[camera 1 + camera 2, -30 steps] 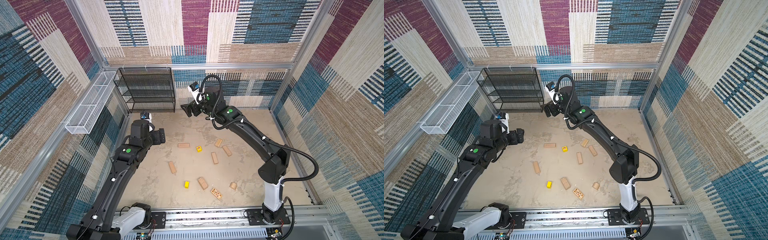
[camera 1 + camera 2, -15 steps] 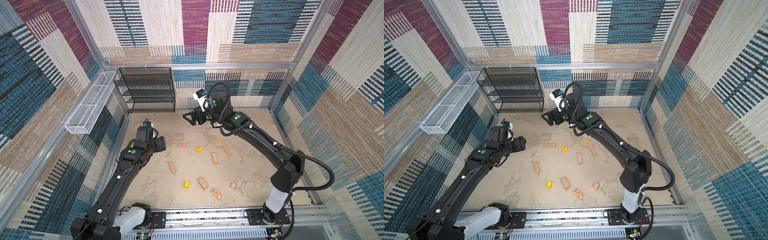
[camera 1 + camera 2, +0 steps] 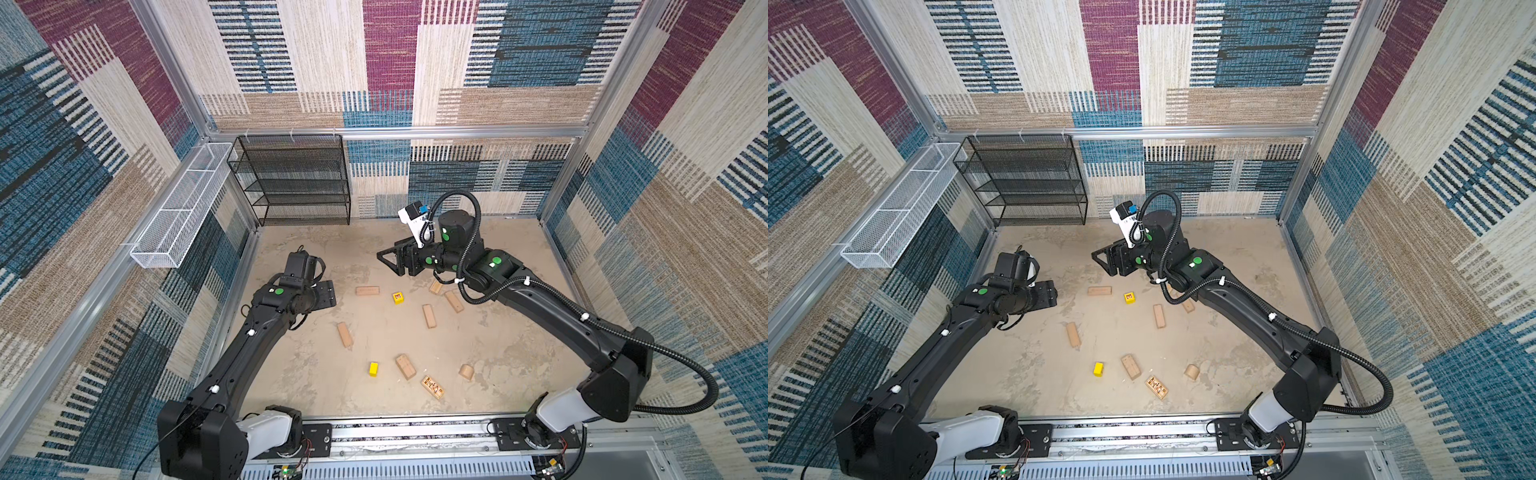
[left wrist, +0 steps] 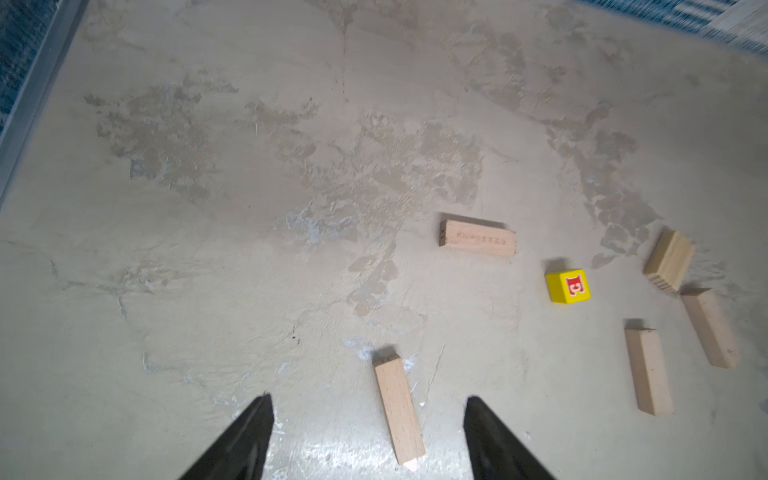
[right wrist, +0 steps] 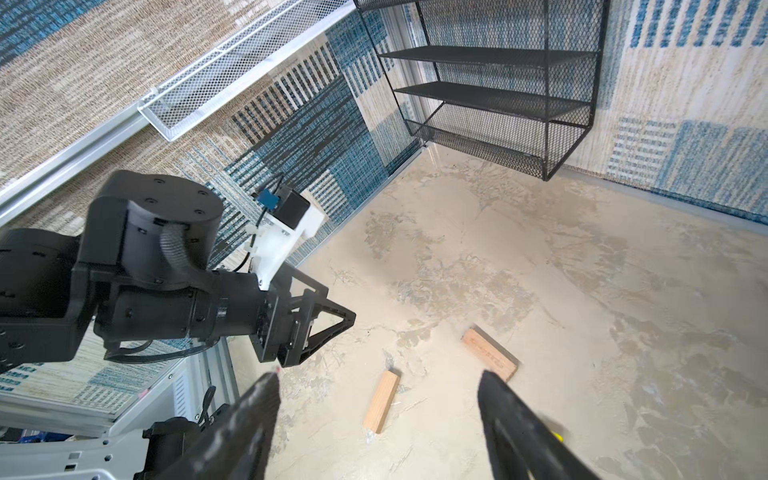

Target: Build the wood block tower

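Note:
Wood blocks lie singly and scattered on the floor; no tower is in view. In both top views I see tan oblongs (image 3: 367,290) (image 3: 1073,334), a yellow block with a red letter (image 3: 398,297), a plain yellow block (image 3: 373,368), a dark-patterned block (image 3: 432,387) and a rounded tan piece (image 3: 466,372). My left gripper (image 3: 326,293) (image 4: 368,399) hangs open and empty above the floor left of the blocks, near a tan oblong (image 4: 399,409). My right gripper (image 3: 384,257) (image 5: 376,376) is open and empty behind them, pointing left.
A black mesh shelf (image 3: 297,183) stands against the back wall at the left. A white wire basket (image 3: 178,212) hangs on the left wall. Metal rails (image 3: 415,432) edge the floor at the front. The left gripper (image 5: 332,324) shows in the right wrist view.
The right gripper has swung away from the back wall and down toward the blocks. The left arm has lowered. Both jaws have narrowed slightly. No block has moved.

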Robot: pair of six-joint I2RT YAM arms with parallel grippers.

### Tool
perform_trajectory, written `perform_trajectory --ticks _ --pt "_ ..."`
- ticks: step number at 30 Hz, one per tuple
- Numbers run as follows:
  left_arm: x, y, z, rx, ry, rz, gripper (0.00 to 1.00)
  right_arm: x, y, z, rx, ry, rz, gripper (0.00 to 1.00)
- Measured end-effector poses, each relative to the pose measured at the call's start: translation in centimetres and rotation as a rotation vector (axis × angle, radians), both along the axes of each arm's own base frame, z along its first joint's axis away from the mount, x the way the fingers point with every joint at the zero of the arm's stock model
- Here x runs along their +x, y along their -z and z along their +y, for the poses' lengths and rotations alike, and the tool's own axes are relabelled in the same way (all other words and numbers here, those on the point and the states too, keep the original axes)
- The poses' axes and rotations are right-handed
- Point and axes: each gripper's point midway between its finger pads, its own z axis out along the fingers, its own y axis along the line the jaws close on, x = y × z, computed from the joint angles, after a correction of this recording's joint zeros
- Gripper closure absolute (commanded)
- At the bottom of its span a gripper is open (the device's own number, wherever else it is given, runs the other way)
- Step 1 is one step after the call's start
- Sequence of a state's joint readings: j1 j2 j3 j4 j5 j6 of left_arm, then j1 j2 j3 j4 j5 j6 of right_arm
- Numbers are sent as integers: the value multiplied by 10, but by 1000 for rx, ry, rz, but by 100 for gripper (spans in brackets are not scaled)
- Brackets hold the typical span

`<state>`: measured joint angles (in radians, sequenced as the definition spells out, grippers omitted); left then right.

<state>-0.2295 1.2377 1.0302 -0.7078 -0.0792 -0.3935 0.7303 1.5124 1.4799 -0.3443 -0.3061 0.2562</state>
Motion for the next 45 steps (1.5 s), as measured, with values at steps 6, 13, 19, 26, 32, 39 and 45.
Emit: perform_trajectory --ticks 6,13,19,26,32,39,45 --pt "-4 35 -10 -37 16 124 33 -19 45 -7 -69 19 60 30" --pt "-24 72 -29 -145 39 262 42 -27 77 -13 -85 40 97 37" --pt "-46 97 -50 -179 71 356 39 -26 100 -16 -103 58 120 38" --pt "-49 117 -63 -152 95 422 40 -46 118 -51 -109 150 131 37" --pt "-49 135 -59 -101 88 472 52 -40 107 -66 -123 223 84 37" --pt "-52 145 -60 -58 122 505 68 -39 116 -73 -148 249 80 37" --pt "-52 142 -62 -38 160 512 90 -36 127 -70 -173 250 97 37"
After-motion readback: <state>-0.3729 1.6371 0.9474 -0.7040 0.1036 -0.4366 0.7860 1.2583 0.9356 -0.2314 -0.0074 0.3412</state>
